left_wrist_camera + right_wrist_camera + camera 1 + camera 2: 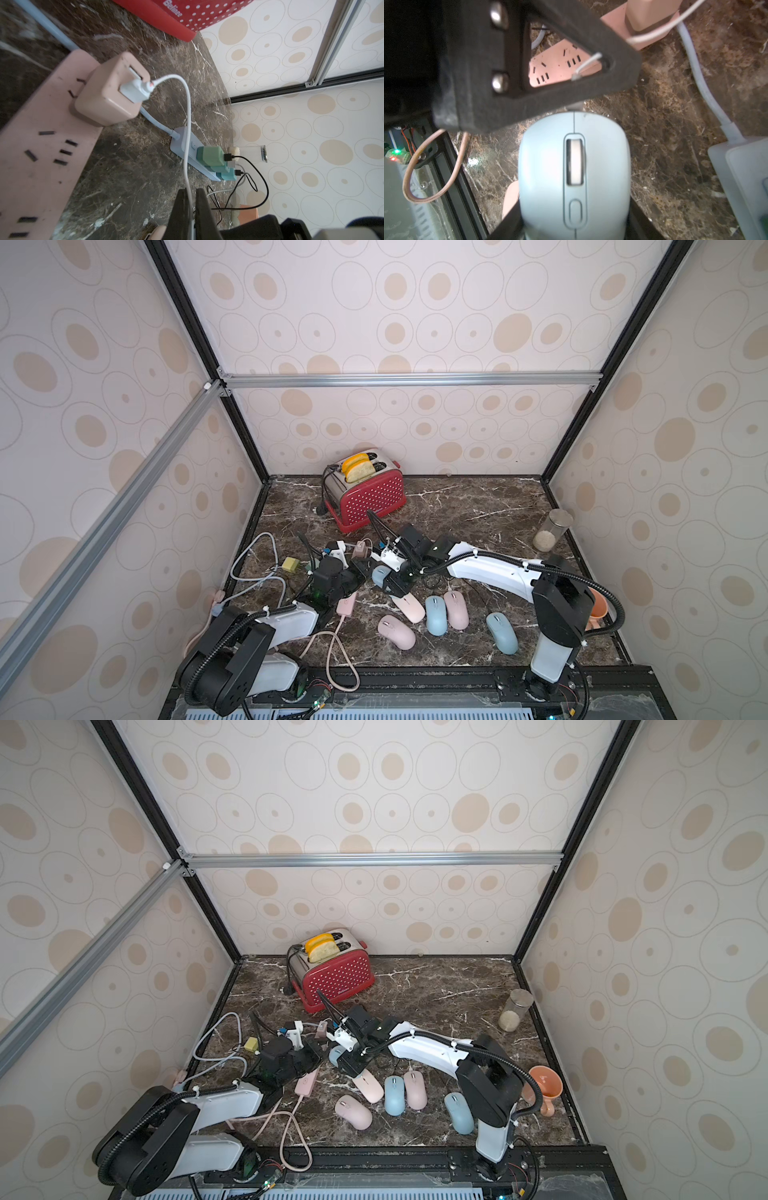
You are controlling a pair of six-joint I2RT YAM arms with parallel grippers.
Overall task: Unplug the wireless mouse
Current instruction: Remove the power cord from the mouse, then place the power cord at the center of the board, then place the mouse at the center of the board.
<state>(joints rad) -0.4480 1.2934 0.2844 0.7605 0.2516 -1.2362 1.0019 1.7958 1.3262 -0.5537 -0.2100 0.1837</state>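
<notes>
the left gripper is clamped tight on a thin white charging cable running from a pink cube charger in a pink power strip. the right gripper, jaws partly apart, grips the sides of a pale blue wireless mouse mid-way across the dark marble tabletop, just beside the strip. whether its plug is out cannot be told.

In the right wrist view the blue mouse loses its rear to the picture's edge, and the left gripper's finger covers its nose, so we cannot tell how the white cable meets it. In both top views the right gripper hides most of that mouse.
</notes>
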